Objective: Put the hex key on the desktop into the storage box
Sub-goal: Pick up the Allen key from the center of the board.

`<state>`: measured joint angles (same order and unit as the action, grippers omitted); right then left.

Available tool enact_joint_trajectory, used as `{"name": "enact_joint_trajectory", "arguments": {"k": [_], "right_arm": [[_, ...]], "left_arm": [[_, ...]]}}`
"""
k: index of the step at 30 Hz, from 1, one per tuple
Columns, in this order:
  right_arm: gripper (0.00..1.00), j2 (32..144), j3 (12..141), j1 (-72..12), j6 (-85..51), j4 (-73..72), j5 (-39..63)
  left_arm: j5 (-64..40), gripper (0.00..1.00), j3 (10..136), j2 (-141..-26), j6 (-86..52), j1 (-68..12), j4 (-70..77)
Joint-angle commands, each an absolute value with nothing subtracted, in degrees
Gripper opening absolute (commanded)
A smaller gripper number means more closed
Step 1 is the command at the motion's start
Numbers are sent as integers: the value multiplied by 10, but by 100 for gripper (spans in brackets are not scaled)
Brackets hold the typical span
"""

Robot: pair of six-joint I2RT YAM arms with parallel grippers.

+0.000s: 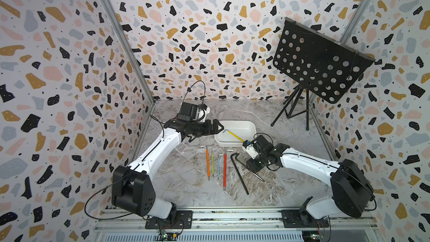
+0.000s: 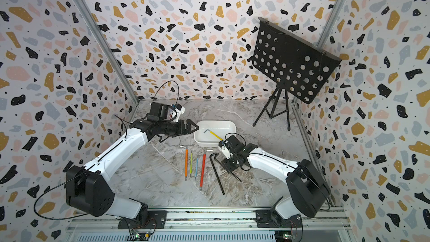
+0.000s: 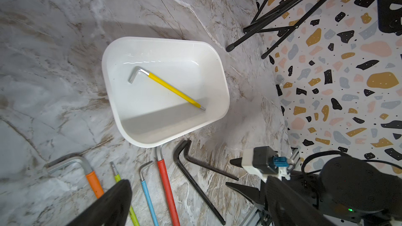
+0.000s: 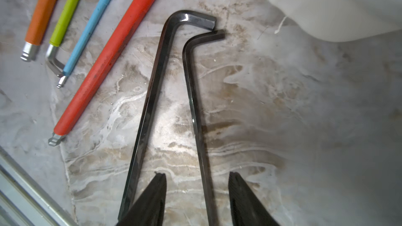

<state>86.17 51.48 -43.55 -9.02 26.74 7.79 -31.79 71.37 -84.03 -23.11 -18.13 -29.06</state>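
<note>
Marble counter [image 1: 186,189] with a white box [image 3: 163,39] toward its far edge, holding a yellow hex key [image 3: 171,89]. Beside the box, left gripper [image 1: 220,127], closure unclear. In front, right gripper [image 4: 196,183] spread wide, empty, straddling the thinner black hex key [image 4: 193,105]; thicker black hex key [image 4: 150,105] just beside. Best lowered squarely, closing mid-shaft without catching the neighbour. No legible writing.

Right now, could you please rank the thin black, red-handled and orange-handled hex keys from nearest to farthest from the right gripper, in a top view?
1. thin black hex key, between the open jaws of the right gripper.
2. red-handled hex key, to the gripper's left.
3. orange-handled hex key, farthest left in the row.
</note>
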Motion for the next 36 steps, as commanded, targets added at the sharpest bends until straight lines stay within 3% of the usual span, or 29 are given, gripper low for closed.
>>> {"name": "enact_joint_trajectory", "arguments": {"k": [1, 36], "right_arm": [[50, 882, 543, -449, -96, 266, 51], [39, 989, 518, -481, -127, 205, -31]], "left_arm": [[-311, 100, 708, -839, -222, -182, -278], [-305, 100, 711, -840, -219, -183, -285]]}}
